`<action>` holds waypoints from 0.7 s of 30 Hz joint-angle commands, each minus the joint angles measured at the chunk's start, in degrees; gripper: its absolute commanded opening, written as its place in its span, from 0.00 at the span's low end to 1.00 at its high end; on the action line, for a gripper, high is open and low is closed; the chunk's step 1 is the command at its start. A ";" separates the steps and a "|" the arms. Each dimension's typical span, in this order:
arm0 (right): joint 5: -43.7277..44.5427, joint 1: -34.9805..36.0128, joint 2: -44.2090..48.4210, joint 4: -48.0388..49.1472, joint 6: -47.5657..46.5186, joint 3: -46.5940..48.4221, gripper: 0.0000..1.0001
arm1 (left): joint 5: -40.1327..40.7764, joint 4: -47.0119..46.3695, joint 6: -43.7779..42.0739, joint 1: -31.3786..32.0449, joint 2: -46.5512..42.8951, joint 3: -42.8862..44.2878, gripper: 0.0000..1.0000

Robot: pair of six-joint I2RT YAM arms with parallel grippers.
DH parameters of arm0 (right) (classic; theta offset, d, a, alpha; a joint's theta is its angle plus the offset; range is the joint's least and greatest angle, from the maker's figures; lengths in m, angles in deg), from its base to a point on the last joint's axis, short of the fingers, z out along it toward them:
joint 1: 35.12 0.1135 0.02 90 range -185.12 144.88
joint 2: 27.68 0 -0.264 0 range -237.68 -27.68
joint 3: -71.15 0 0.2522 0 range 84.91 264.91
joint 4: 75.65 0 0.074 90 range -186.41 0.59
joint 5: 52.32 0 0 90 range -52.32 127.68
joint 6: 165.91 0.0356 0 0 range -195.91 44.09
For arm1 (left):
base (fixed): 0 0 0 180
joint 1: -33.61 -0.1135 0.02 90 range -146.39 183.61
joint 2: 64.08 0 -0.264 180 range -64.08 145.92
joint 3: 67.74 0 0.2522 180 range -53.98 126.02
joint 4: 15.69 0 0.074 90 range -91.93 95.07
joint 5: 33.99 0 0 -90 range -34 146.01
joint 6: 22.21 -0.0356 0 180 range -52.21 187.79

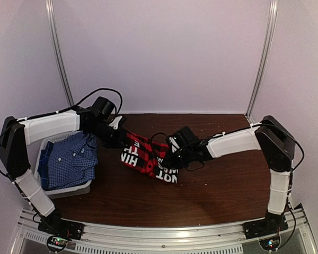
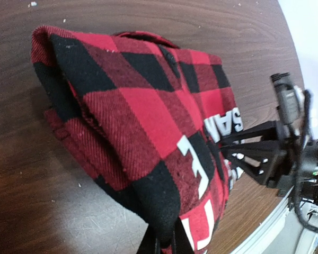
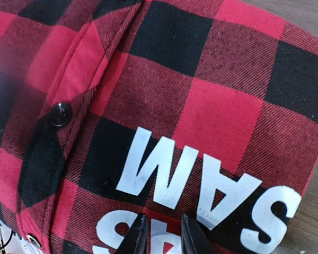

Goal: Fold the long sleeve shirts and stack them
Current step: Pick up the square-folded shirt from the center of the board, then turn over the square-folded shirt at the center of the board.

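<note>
At the near left, the blue check shirt [image 1: 69, 159] lies in the grey basket [image 1: 69, 190]. On the middle of the table [image 1: 217, 185], the folded red-and-black plaid shirt [image 1: 143, 153] carries white block letters [image 3: 201, 185], "SAM" among them. The left gripper [image 2: 164, 241] pinches its left edge, and the right gripper [image 3: 161, 235] is partly open over the lettering.

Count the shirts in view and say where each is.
2: the red plaid shirt is mid-table; the blue checked shirt lies in the grey basket, left. Others may hide underneath.
</note>
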 commanded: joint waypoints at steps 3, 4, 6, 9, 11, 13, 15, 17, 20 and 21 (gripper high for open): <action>-4.13 1.82 -5.30 5.08 4.27 5.85 0.24 | -0.20 3.46 -4.19 -0.84 -1.43 10.46 0.00; -5.09 1.88 -6.35 7.36 4.98 7.04 0.24 | -0.83 3.72 -4.31 -0.84 -1.10 12.15 0.00; -6.74 2.04 -8.82 9.94 6.80 9.57 0.24 | -2.79 3.80 -4.24 -0.84 -0.36 14.90 0.00; -9.67 2.27 -12.47 14.95 10.17 13.99 0.24 | -5.81 3.77 -3.75 -0.75 1.33 18.24 0.00; -11.26 2.52 -15.45 17.86 12.46 17.83 0.24 | -7.66 2.94 -3.07 -0.75 2.18 19.89 0.00; -13.04 2.94 -19.33 19.04 14.00 22.75 0.24 | -9.00 1.17 -2.17 -0.75 2.90 20.54 0.00; -14.00 3.19 -21.81 19.57 14.94 26.80 0.25 | -10.53 -0.46 -1.15 -0.71 3.61 20.58 0.00; -14.75 3.14 -23.08 21.26 16.20 27.98 0.25 | -11.77 -2.67 -0.14 -0.22 4.21 20.06 0.00; -15.16 2.73 -22.74 23.49 17.35 25.89 0.25 | -12.61 -4.99 1.07 0.04 5.81 19.16 0.00; -15.19 2.50 -22.29 24.11 17.55 24.76 0.25 | -12.95 -5.83 1.55 0.12 6.41 18.79 0.00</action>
